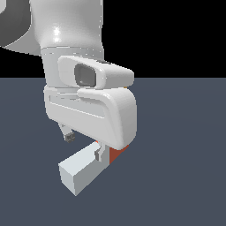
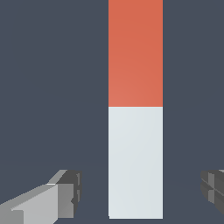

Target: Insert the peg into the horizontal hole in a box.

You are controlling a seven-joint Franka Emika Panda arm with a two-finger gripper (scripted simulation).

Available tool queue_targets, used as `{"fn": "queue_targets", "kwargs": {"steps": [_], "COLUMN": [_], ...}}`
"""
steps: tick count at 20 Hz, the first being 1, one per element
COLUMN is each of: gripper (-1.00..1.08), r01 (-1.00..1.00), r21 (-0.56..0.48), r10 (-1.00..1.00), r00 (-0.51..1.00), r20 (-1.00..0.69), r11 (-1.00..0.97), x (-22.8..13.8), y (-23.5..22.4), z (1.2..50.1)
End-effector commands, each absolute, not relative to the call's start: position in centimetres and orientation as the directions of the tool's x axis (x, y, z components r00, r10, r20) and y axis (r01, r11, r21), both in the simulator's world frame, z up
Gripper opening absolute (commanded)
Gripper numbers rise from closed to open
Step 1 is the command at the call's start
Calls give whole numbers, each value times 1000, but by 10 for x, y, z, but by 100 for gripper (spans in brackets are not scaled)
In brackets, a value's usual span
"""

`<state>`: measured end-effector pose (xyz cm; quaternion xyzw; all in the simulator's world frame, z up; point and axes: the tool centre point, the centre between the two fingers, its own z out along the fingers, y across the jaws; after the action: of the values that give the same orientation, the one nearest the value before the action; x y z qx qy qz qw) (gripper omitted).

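Observation:
The peg (image 2: 135,131) lies flat on the dark floor, a square bar with a pale grey-white part and a red-orange end (image 2: 135,52). In the exterior view its white end (image 1: 79,174) juts out from under the hand toward the camera, and a bit of the red end (image 1: 117,155) shows behind. My gripper (image 2: 140,190) is open and hangs low over the white part, one finger on each side of the bar with a gap on both sides. The same gripper (image 1: 84,145) sits just above the peg in the exterior view. The box and the hole are out of view.
The large white hand and wrist (image 1: 88,106) fill much of the exterior view and hide the floor behind. Plain dark grey-blue floor (image 1: 185,176) surrounds the peg.

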<state>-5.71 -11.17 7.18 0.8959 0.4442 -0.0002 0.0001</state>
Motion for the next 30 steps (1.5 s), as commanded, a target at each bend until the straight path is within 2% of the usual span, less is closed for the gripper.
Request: {"fn": "queue_targets", "kwargs": {"steps": [1, 16, 17, 30], "gripper": [100, 100, -100, -100], "r01": [796, 797, 797, 800], "r21": [0, 0, 0, 0], "r10": [796, 797, 797, 800], "r00": [605, 604, 604, 599], "r20": [-1, 0, 0, 0], "r11": [-605, -604, -604, -599], "x": [-57, -57, -57, -57], "y": [-112, -111, -111, -107], "z": [69, 23, 23, 24]}}
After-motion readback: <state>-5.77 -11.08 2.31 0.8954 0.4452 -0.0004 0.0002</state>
